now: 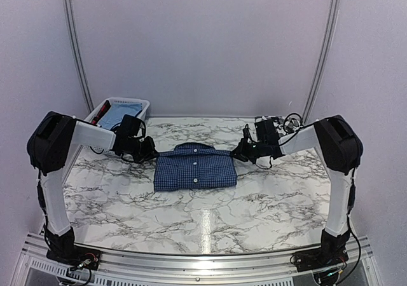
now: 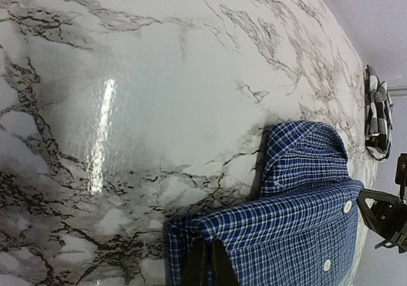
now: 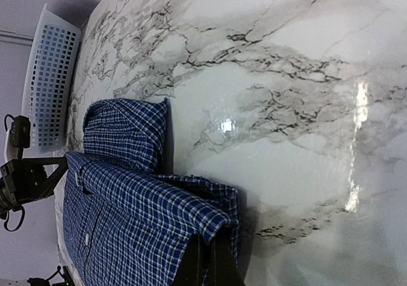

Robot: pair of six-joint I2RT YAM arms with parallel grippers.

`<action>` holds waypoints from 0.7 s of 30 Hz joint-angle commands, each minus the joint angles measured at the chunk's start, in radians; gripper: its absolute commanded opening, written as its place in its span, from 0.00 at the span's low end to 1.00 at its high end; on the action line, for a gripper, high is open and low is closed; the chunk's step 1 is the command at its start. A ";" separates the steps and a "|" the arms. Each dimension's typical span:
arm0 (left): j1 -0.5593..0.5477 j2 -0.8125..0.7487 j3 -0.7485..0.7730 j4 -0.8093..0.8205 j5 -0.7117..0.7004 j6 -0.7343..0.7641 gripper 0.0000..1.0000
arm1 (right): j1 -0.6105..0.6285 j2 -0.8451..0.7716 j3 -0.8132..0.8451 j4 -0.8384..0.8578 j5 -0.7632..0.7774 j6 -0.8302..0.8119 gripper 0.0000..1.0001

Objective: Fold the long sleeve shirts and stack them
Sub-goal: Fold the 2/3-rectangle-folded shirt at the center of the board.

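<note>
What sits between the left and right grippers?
The dark blue shirt fills the gap; left gripper and right gripper each pinch a corner. Top view.

Place: robot lab booth
Walls: plain white panels (image 1: 203, 44), metal strips (image 1: 77, 57)
Bench: marble-print table (image 1: 254, 216), two arms (image 1: 56, 197) bolted to aluminium rail (image 1: 191, 260)

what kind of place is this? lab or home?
Likely a lab test booth, not a home: plain white wall panels with metal framing, a marble-print table, two arms bolted to an aluminium rail.
</note>
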 commanded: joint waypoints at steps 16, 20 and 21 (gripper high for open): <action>-0.170 -0.576 -0.539 0.046 -0.132 -0.116 0.00 | 0.124 -0.655 -0.540 -0.049 0.190 0.135 0.00; -0.180 -0.660 -0.527 -0.020 -0.143 -0.120 0.00 | 0.142 -0.752 -0.545 -0.099 0.207 0.146 0.00; -0.180 -0.672 -0.514 -0.038 -0.145 -0.117 0.00 | 0.141 -0.764 -0.535 -0.117 0.209 0.144 0.00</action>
